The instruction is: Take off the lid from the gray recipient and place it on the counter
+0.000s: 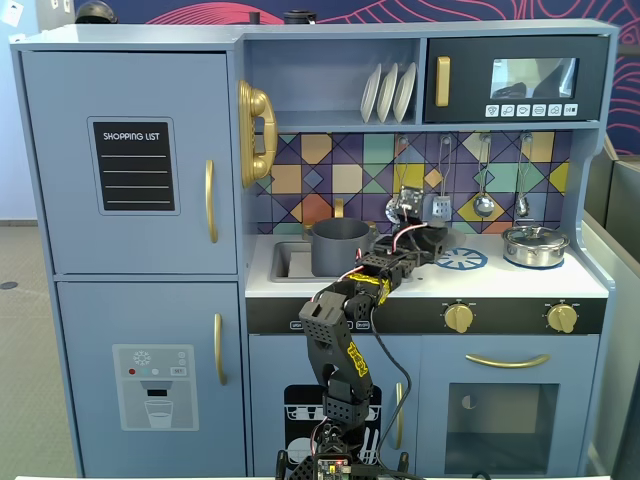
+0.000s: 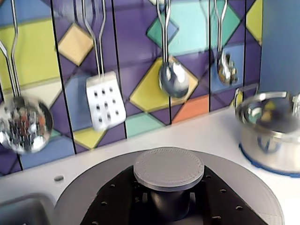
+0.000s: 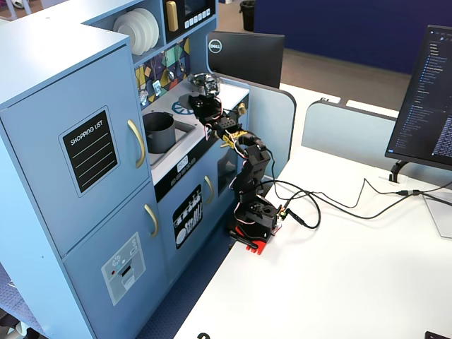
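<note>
Gray matte lid disc (image 2: 243, 187) clamped by its small central knob (image 2: 168, 169) in the black two-finger gripper (image 2: 169, 208), off the pot.
Wrist view: claw closed narrow on the knob stem, lid above the white flat counter (image 2: 201, 136); shiny silver pot (image 2: 272, 129) at 2 o'clock from the knob, perforated white spatula (image 2: 105, 101) at 11 o'clock on the tiled backsplash. Front fixed view: matte dark gray cylindrical pot (image 1: 340, 246) stands uncovered in the sink; gripper (image 1: 425, 240) with lid at its 3 o'clock, near the blue star-patterned burner circle (image 1: 462, 259). Whether the lid touches the counter: can't tell.
</note>
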Robot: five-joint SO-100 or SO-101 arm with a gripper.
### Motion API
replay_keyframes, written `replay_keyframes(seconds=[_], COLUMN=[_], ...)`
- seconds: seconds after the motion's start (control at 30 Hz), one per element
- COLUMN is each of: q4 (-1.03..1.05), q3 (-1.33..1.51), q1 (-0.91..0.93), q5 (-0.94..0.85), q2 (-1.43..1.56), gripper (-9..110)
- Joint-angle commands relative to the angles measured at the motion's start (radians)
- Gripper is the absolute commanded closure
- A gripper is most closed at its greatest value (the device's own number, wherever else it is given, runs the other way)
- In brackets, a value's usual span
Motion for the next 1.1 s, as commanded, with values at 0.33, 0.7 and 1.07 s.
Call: replay_keyframes(seconds=[0.33,0.7,1.07], q4=[-0.149,-0.222,-0.267], q3=[0.121,0.155,0.196], q1=[0.058,0.048,0.057], q5=[-0.009,-0.028,-0.054], q2=[-0.02,-0.083,-0.104], gripper=[102,102,91])
